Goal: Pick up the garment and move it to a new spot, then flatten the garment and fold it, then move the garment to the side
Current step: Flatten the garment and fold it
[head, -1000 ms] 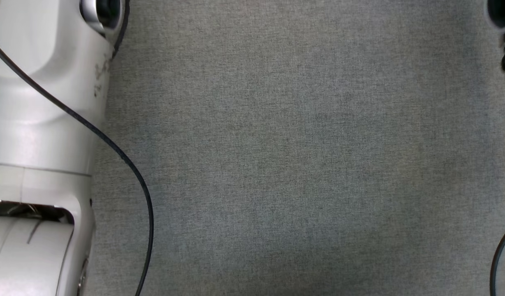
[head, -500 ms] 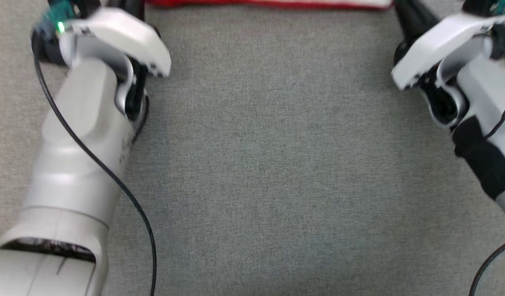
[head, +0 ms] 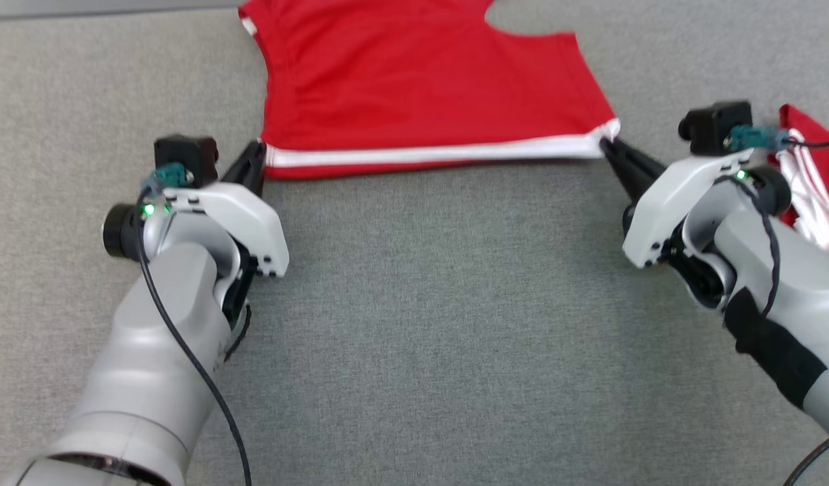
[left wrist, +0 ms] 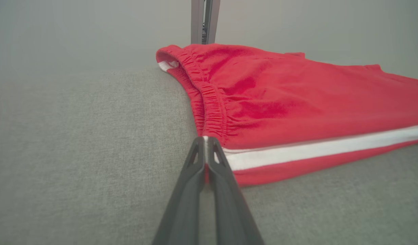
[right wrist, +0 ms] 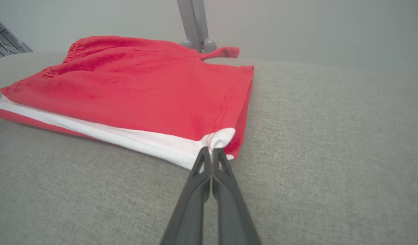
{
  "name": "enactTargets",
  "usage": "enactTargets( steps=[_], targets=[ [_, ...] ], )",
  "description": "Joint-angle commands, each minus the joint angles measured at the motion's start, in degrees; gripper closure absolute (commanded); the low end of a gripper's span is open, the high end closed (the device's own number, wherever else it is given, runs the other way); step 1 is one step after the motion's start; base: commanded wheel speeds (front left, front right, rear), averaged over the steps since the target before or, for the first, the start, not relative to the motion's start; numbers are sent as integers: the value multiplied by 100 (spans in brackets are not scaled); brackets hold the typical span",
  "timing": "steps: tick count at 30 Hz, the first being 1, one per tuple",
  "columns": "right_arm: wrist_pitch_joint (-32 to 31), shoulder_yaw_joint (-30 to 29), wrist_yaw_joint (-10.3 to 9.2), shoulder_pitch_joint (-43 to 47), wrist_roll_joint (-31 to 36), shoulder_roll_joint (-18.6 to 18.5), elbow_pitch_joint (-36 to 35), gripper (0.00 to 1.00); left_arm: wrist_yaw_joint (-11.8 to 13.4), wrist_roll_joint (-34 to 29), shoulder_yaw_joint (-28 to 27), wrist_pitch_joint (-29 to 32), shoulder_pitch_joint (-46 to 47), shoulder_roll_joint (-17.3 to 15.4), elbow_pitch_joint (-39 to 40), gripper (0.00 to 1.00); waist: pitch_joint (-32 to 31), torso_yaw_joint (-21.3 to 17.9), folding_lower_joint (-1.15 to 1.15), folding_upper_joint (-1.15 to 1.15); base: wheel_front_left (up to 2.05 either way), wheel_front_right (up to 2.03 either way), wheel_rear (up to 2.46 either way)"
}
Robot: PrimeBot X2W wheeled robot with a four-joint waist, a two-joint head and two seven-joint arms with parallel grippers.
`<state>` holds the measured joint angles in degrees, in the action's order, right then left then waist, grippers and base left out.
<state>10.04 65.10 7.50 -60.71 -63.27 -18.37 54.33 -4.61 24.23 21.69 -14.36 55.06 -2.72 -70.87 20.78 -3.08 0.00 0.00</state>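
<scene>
Red fabric shorts with a white side stripe (head: 421,81), spread flat at the far middle of the grey woven surface (head: 455,324). Left gripper (head: 258,154) clenched on the stripe's end at the elastic waistband; right gripper (head: 607,145) clenched on the stripe's end at the leg hem. A crumpled red-and-white cloth (head: 809,182) lies just beyond the right wrist.

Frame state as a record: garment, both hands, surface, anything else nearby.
garment: red shorts, white side stripe, spread on the surface
left hand: shut on the waistband-end corner
right hand: shut on the leg-hem corner
surface: grey fabric
other: red-and-white cloth beside the right forearm
</scene>
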Motion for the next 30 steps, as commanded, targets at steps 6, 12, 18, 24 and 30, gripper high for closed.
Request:
enactTargets(
  steps=[6, 12, 18, 24, 30],
  targets=[
    [-436, 476, 0, 395, -489, -32, -37, 100, -205, 187, 184, 34, -558, -34, -151, 100, -736, -44, 0, 0, 0, 0, 0],
    [-910, 712, 0, 709, -708, -214, -319, 100, -286, 243, 469, 213, -919, -33, -174, 100, -1109, 6, 0, 0, 0, 0, 0],
    [-1518, 803, 0, 1071, -1031, -465, -681, 100, -287, 448, 915, 525, -1358, -100, 83, 100, -1442, 58, 0, 0, 0, 0, 0],
    [-2020, 827, 0, 1448, -1306, -729, -1143, 100, -289, 814, 1481, 1017, -1865, -305, 584, 100, -1795, 127, 0, 0, 0, 0, 0],
    [-2321, 837, 0, 1758, -1464, -993, -1580, 100, -289, 1326, 1997, 1397, -2398, -704, 1256, 100, -2088, 161, 0, 0, 0, 0, 0]
  ],
)
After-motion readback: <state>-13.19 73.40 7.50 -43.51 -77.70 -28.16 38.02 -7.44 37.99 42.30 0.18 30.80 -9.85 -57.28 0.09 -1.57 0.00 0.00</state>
